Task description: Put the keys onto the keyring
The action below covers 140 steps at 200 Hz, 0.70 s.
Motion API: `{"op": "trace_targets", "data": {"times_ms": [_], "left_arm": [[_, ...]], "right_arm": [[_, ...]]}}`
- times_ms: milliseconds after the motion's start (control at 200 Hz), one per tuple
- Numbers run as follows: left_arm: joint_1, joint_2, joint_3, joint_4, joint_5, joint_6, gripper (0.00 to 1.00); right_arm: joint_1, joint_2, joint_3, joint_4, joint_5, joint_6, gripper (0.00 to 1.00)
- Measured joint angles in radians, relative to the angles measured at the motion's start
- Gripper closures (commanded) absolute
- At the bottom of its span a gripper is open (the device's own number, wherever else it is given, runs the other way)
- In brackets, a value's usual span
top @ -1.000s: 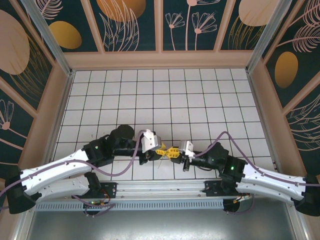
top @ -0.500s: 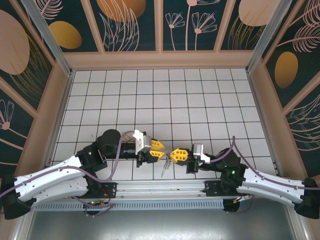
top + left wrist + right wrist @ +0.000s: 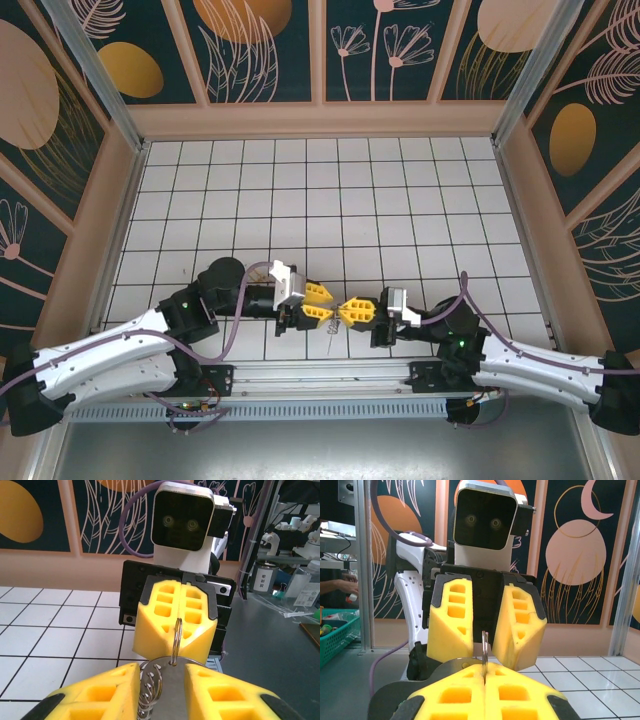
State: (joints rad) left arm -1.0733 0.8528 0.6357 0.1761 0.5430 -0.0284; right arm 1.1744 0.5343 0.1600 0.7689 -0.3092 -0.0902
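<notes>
My right gripper (image 3: 352, 310) (image 3: 484, 672) is shut on the thin steel keyring (image 3: 484, 647) (image 3: 176, 640), which stands edge-up out of its yellow fingertips. A flat silvery key (image 3: 172, 690) hangs from that ring by its hole. A coil of wire loops dangles beside it. My left gripper (image 3: 320, 303) (image 3: 161, 672) faces the right one tip to tip. It is open, and its yellow fingers (image 3: 100, 692) stand apart on either side of the hanging key. I cannot make out the brass-gold key.
Both grippers hover over the white tiled floor (image 3: 330, 200) close to its near edge, above the metal base rail (image 3: 320, 385). Patterned walls (image 3: 320, 60) enclose the far side and both flanks.
A second ago the grippers were pressed together. They pulled apart, the left one opened, and the key stayed hanging from the ring. Now the two tips have come closer again.
</notes>
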Motion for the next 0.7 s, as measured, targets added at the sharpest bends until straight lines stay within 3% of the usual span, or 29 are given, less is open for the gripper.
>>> {"op": "trace_targets", "data": {"times_ms": [425, 701], "left_arm": [[0.0, 0.037, 0.019, 0.002, 0.023, 0.001, 0.73], [0.0, 0.042, 0.029, 0.0, 0.027, 0.016, 0.87]], "right_arm": [[0.0, 0.007, 0.0, -0.002, 0.0, 0.0, 1.0], [-0.001, 0.007, 0.0, -0.004, 0.003, 0.0, 1.0]]}}
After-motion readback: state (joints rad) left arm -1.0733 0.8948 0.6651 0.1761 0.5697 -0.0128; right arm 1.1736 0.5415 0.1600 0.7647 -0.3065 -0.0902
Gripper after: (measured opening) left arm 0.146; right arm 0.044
